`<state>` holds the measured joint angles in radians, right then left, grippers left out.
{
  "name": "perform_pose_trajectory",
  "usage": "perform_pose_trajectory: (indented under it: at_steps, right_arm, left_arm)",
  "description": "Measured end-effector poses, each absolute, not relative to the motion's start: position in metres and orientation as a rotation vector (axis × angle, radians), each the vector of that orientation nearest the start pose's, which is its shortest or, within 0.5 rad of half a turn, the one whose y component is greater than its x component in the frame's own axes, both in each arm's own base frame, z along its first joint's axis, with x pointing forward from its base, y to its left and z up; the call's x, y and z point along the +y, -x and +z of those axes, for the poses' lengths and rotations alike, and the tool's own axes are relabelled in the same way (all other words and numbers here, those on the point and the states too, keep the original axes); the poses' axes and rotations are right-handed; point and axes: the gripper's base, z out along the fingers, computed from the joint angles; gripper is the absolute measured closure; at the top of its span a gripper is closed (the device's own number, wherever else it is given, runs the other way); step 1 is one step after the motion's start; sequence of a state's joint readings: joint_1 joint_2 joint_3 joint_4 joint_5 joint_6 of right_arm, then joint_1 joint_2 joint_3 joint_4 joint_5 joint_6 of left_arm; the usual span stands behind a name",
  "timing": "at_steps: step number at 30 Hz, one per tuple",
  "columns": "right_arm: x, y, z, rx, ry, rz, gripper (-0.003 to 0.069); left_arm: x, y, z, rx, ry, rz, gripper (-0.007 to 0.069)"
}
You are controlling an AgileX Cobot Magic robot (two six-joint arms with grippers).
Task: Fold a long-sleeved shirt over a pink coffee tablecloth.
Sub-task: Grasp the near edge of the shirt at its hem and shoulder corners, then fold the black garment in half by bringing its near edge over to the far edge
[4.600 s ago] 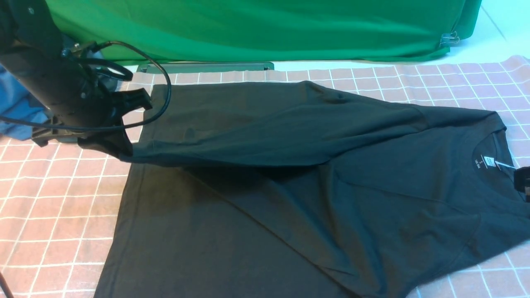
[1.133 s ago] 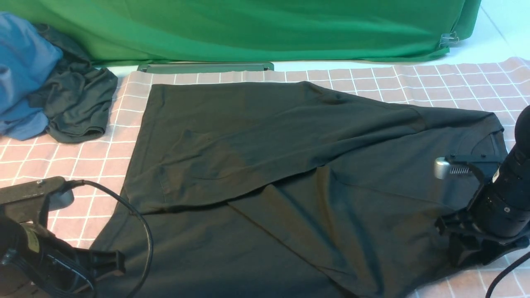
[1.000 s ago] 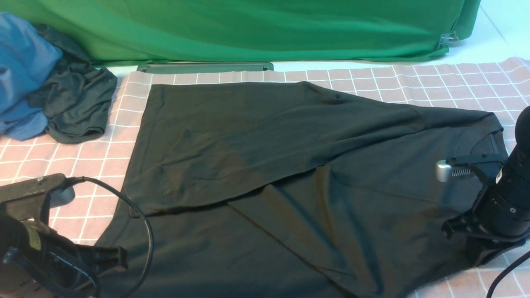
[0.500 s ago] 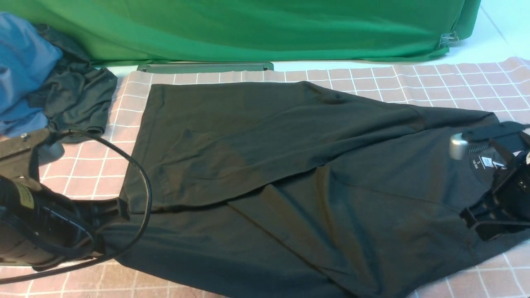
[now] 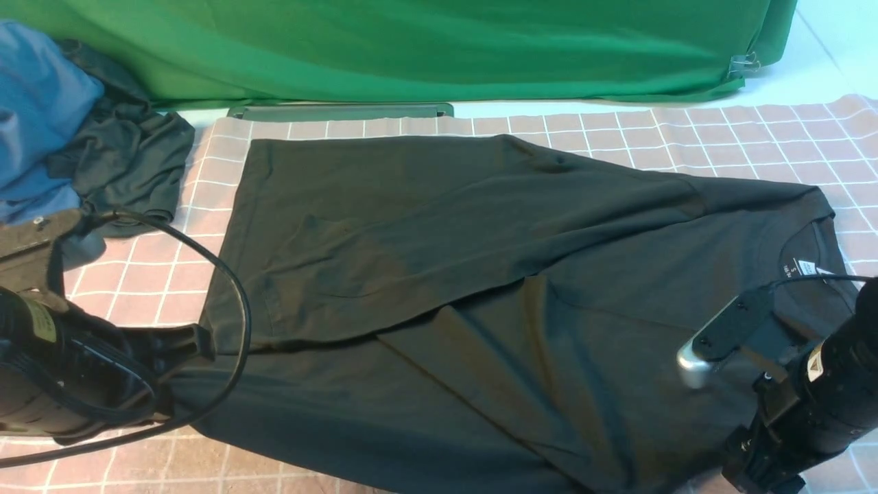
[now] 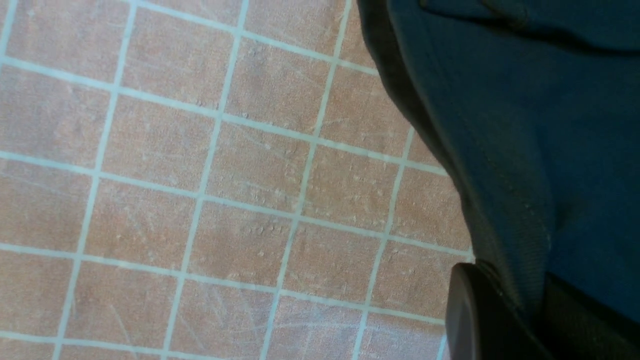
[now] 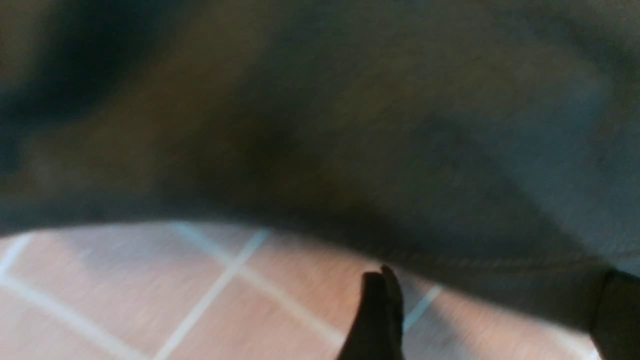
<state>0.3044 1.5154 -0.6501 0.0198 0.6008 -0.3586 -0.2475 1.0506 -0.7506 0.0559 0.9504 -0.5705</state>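
The long-sleeved shirt point(image 5: 480, 288) lies flat on the pink coffee tablecloth point(image 5: 123, 295). The left gripper point(image 5: 188, 353) pinches the shirt's hem corner. The right gripper point(image 7: 497, 320) hovers, fingers spread, at the shirt's near edge by the collar end.

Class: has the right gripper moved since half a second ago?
Yes. The right gripper has moved from the neck label toward the camera, to the near edge of the long-sleeved shirt.
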Motion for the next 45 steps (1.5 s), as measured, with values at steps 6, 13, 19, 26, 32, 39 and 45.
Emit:
perform_pose_trajectory:
  at_steps: [6, 13, 19, 26, 32, 39, 45]
  right_arm:
    - [0.073, -0.231, 0.152, 2.757, 0.911, 0.004, 0.0118]
    - [0.075, -0.237, 0.149, 2.740, 0.919, -0.007, 0.0398]
    - [0.074, -0.239, 0.160, 2.771, 0.955, -0.031, 0.0578]
    - [0.075, -0.244, 0.214, 2.741, 0.946, -0.036, 0.0578]
    - [0.080, -0.265, 0.251, 2.661, 0.909, -0.041, 0.0578]
    - [0.070, -0.325, 0.266, 2.654, 0.782, -0.058, 0.0578]
    - [0.065, -0.387, 0.255, 2.661, 0.717, -0.069, 0.0578]
  left_arm:
    - [-0.040, -0.175, 0.273, 2.703, 0.401, -0.160, 0.0581]
    - [-0.040, -0.175, 0.273, 2.704, 0.390, -0.157, 0.0581]
    - [-0.040, -0.176, 0.275, 2.704, 0.380, -0.162, 0.0581]
    - [-0.043, -0.187, 0.298, 2.614, 0.455, -0.220, 0.0581]
    - [-0.043, -0.220, 0.306, 2.586, 0.508, -0.218, 0.0581]
    - [-0.028, -0.292, 0.318, 2.511, 0.635, -0.289, 0.0581]
    - [-0.021, -0.355, 0.307, 2.484, 0.694, -0.334, 0.0581]
